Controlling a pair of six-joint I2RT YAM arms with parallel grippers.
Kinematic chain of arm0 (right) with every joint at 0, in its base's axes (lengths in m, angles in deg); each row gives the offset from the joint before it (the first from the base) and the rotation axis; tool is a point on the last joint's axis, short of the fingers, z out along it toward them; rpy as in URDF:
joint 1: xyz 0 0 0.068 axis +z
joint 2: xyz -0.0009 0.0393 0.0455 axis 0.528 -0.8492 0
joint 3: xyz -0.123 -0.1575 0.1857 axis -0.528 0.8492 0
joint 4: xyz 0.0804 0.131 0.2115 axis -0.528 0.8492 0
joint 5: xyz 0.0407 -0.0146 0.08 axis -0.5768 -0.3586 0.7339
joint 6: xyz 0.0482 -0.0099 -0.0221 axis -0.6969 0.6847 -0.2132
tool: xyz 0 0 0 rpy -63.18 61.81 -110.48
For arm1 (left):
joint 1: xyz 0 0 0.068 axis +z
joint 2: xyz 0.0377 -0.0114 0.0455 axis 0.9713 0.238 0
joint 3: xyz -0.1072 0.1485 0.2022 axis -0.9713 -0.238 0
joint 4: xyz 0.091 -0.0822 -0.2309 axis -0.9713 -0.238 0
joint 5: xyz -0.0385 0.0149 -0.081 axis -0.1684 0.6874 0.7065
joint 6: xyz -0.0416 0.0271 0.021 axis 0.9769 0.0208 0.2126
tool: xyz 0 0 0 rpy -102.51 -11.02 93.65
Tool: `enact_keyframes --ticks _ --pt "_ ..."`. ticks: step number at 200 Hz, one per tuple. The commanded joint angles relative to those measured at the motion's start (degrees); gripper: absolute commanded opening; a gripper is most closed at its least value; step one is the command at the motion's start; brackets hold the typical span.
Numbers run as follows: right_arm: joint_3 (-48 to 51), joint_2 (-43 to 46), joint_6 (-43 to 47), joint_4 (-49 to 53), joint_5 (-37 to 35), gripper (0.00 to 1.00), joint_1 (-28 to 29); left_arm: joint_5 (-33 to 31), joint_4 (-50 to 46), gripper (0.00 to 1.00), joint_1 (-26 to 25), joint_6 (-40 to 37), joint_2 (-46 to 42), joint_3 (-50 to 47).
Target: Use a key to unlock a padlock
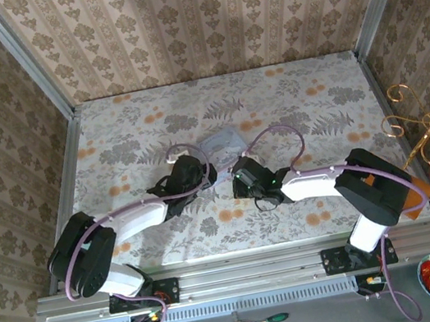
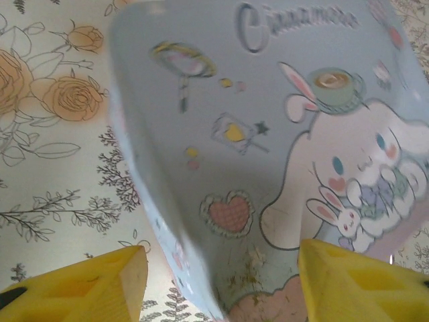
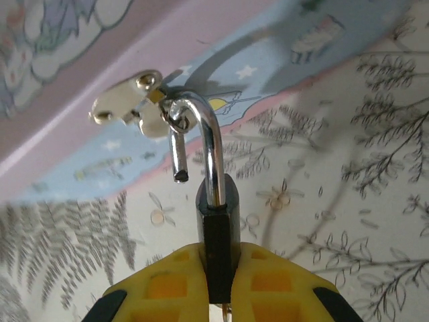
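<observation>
- Right pincer (image 3: 218,260) pinches the padlock (image 3: 216,218) near the counter's (image 1: 303,95) middle — body pointing straight ahead, sprung shackle (image 3: 209,134) hooked through the tin's (image 2: 268,134) hasp (image 3: 127,106).
- Left pincer (image 2: 221,282) stands spread, astride the tin.

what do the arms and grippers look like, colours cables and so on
The left arm and right arm each have white link shells with black joints and bases. A lilac cable loops along each. The left gripper and right gripper have blocky yellow fingers with recessed pockets and black patches.
</observation>
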State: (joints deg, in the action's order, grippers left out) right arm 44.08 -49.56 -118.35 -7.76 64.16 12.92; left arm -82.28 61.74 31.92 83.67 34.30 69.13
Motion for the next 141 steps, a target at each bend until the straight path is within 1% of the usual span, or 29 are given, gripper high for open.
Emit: enact_keyframes --ticks 1,12,20,33,62,84,112,126,141 --pt "-0.65 -1.03 -6.67 -9.72 2.01 0.0 -2.95 -0.53 -12.84 0.61 -2.07 0.52 3.22 -2.54" --pt "-1.07 -3.17 -7.9 -12.98 6.67 0.0 -4.18 -0.36 -12.78 0.61 -2.92 0.66 3.81 -1.95" --pt "-1.23 -4.24 -8.78 -14.48 8.47 0.0 -4.73 -0.62 -13.27 0.61 -3.83 0.62 4.22 -1.2" --pt "-1.06 -4.78 -9.55 -15.34 8.8 0.0 -5.52 -1.47 -14.71 0.61 -5.18 0.42 4.82 0.18" --pt "-0.96 -3.7 -8.8 -14.51 9.01 0.0 -8.05 -1.49 -14.77 0.62 -4.78 0.75 4.84 -0.15" --pt "-2.61 -2.31 -5.95 -9.24 9.0 0.0 -9.76 -1.58 -15.07 0.62 -3.72 0.75 4.2 -0.76" --pt "-4.69 -1.21 -1.89 -3.38 9.0 0.0 -10.34 -1.23 -14.6 0.62 -2.38 0.77 3.11 -1.73" --pt "-5.26 -0.65 -0.02 -1.27 9.14 0.0 -10.34 -0.5 -13.96 0.62 -1.71 0.13 2.51 -2.07" --pt "-5.12 0.55 2.52 1.57 8.49 0.0 -10.27 1.76 -12.24 0.62 -0.68 -1.72 1.24 -2.72"
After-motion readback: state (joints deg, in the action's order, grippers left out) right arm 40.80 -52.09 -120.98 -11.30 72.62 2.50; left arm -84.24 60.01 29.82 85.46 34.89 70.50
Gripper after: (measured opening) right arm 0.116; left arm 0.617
